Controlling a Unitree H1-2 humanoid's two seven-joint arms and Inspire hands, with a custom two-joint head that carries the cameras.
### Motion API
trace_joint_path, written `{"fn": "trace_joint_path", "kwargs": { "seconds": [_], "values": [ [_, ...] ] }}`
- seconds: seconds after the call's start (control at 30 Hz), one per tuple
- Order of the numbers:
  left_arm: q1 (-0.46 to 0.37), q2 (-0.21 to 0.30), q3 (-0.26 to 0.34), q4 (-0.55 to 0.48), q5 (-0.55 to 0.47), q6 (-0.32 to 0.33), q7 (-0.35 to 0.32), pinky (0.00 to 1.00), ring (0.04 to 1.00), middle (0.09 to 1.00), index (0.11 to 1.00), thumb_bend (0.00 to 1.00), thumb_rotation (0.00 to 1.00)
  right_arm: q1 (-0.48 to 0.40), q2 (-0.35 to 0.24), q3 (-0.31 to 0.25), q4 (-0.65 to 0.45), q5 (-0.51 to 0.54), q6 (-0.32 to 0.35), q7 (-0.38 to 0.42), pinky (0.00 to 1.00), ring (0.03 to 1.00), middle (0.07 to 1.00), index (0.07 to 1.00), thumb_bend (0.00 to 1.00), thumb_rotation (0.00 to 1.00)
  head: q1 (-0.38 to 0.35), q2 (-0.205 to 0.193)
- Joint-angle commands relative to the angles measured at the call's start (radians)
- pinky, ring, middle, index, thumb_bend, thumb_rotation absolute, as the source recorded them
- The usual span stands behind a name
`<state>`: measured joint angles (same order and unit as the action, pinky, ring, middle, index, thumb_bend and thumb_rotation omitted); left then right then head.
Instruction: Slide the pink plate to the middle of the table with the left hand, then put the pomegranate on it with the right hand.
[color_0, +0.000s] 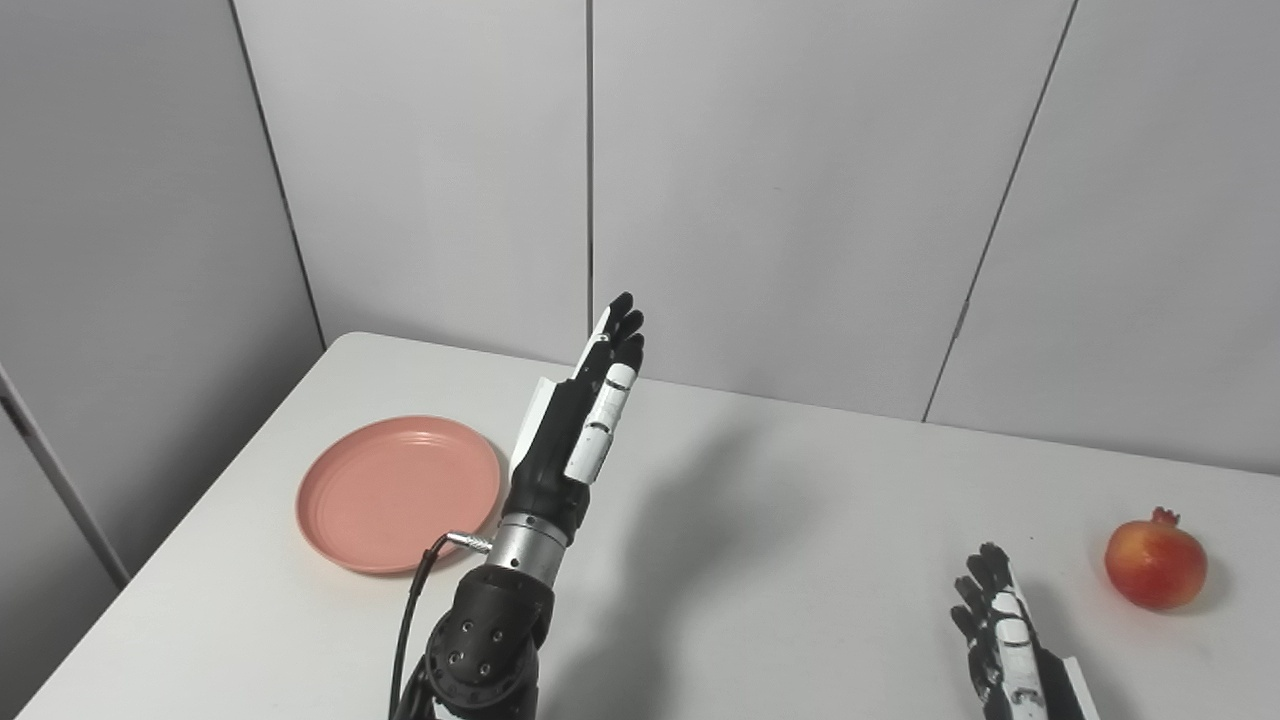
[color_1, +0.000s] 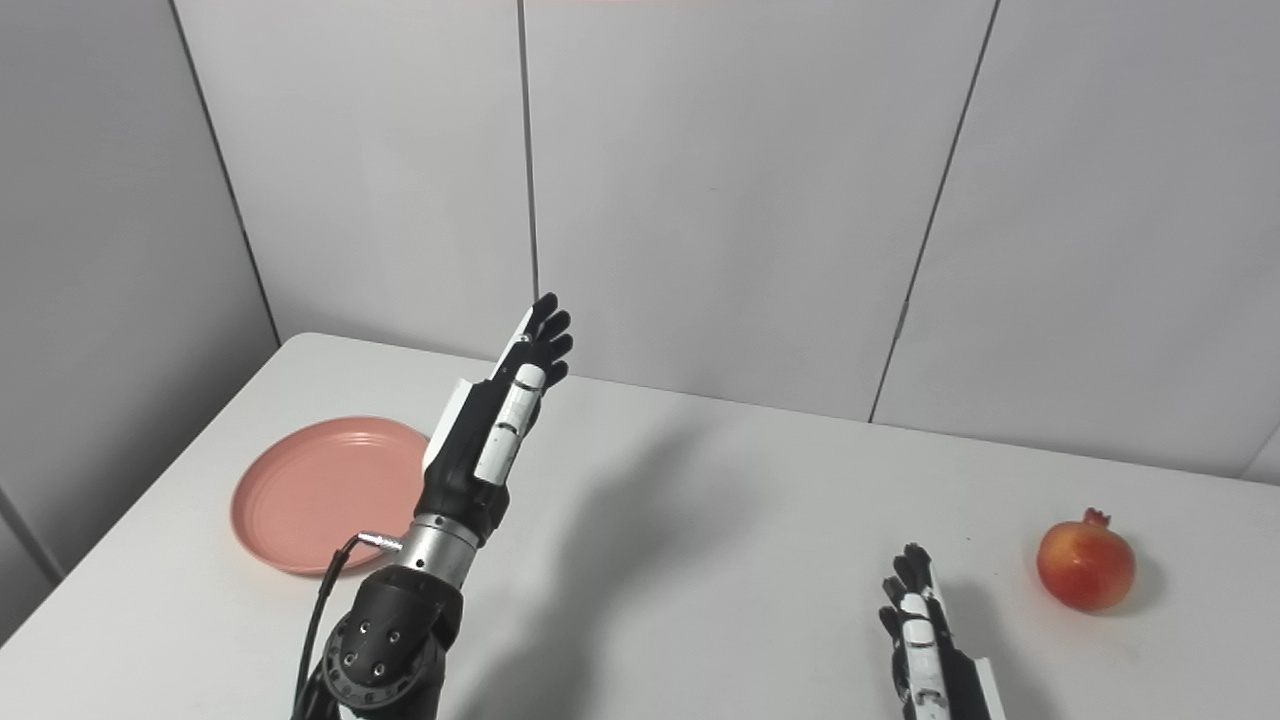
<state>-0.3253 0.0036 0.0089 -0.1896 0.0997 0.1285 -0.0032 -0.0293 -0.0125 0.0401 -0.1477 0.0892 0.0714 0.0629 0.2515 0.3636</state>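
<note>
A: Where does the plate (color_0: 398, 493) lie?

B: Flat on the white table (color_0: 780, 520), toward the left side and near the left edge. It is pink, round, with a shallow raised rim, and nothing rests in it.

A: And the left hand (color_0: 585, 425)?

B: Raised above the table, just right of the plate. In both views its wrist and palm overlap the plate's right rim, but the hand is lifted and does not touch the plate. The fingers (color_0: 625, 330) are stretched out straight and lie side by side, pointing up and away toward the back wall (color_0: 800, 200). Nothing is held; the hand is flat and spread out, not curled. A black cable (color_0: 415, 600) runs from the metal wrist collar down along the forearm. The arm casts a broad shadow on the table to its right.

A: Where is the pomegranate (color_0: 1155, 560)?

B: On the table at the far right, well apart from the plate. It is red with a yellowish patch, crown upward, and stands alone.

A: And the right hand (color_0: 1005, 635)?

B: Low at the bottom edge, left of the pomegranate and clear of it. Its fingers (color_0: 985, 580) extend forward, slightly apart, gripping nothing. Part of the palm is cut off by the frame.

A: Is the centre occupied?

B: Only shadow falls there.
</note>
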Motion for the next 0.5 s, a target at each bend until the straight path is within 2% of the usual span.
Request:
{"fn": "trace_joint_path", "kwargs": {
  "seconds": [0.0,0.23,0.47],
  "values": [
    [-0.043,0.012,0.014,-0.029,-0.009,-0.038,0.015,0.98,0.973,0.991,0.986,0.48,1.0,-0.015,-0.003,-0.002,-0.023,0.003,-0.006,0.008,1.0,0.994,0.997,1.0,0.17,1.0,0.0,0.001],
    [-0.051,0.02,0.095,-0.082,-0.051,0.014,0.049,1.0,0.973,0.991,0.989,0.45,1.0,-0.014,-0.003,-0.001,-0.025,0.006,-0.007,0.009,1.0,0.996,0.999,1.0,0.16,1.0,0.012,-0.001],
    [-0.05,0.062,0.146,-0.113,-0.011,0.0,0.086,0.95,0.945,0.97,0.966,0.43,1.0,-0.012,-0.005,-0.002,-0.032,0.011,0.007,0.011,1.0,0.999,1.0,1.0,0.15,1.0,0.027,-0.006]
  ]
}}
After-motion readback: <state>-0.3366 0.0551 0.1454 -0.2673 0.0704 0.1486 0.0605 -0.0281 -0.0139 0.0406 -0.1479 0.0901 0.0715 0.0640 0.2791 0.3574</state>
